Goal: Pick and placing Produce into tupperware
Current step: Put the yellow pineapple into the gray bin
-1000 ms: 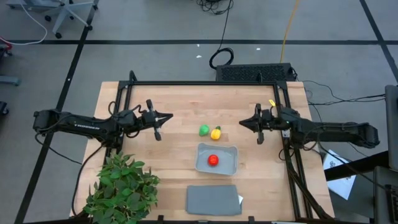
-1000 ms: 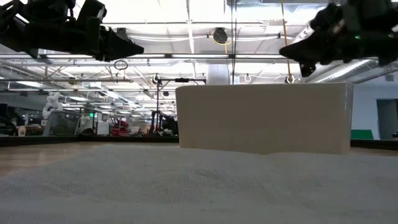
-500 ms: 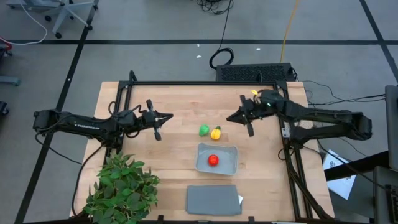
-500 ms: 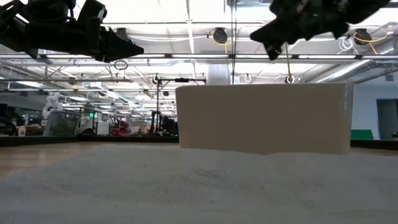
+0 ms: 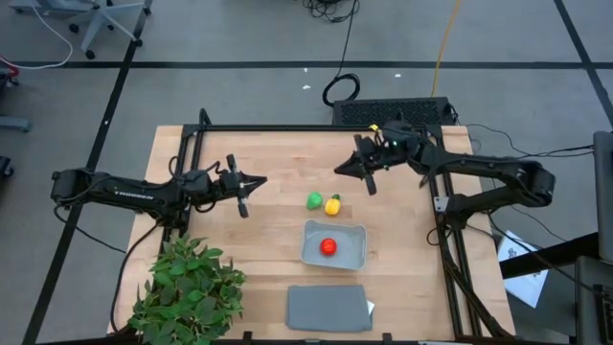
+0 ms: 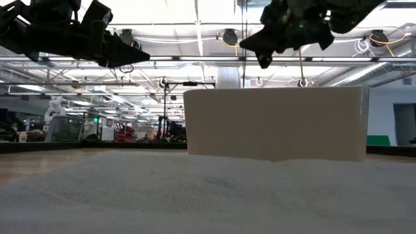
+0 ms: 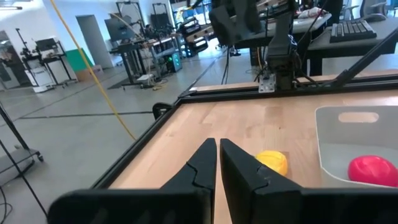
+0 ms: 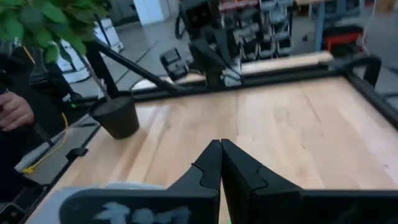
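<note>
Hovering above centre in the high view, the right claw (image 5: 347, 170) has its fingers pressed together and empty, up and right of the yellow produce (image 5: 333, 204) and green produce (image 5: 313, 201). Red produce (image 5: 328, 246) already lies in the tupperware (image 5: 356, 233) below. Next it must spread and descend. The left claw (image 5: 248, 182) waits centre-left, pinched together.

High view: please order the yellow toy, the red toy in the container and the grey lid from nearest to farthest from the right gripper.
From the right gripper:
1. Yellow toy, on the bare wood just beyond the container's far rim.
2. Red toy, inside the tupperware.
3. Grey lid, at the table's near edge.
</note>
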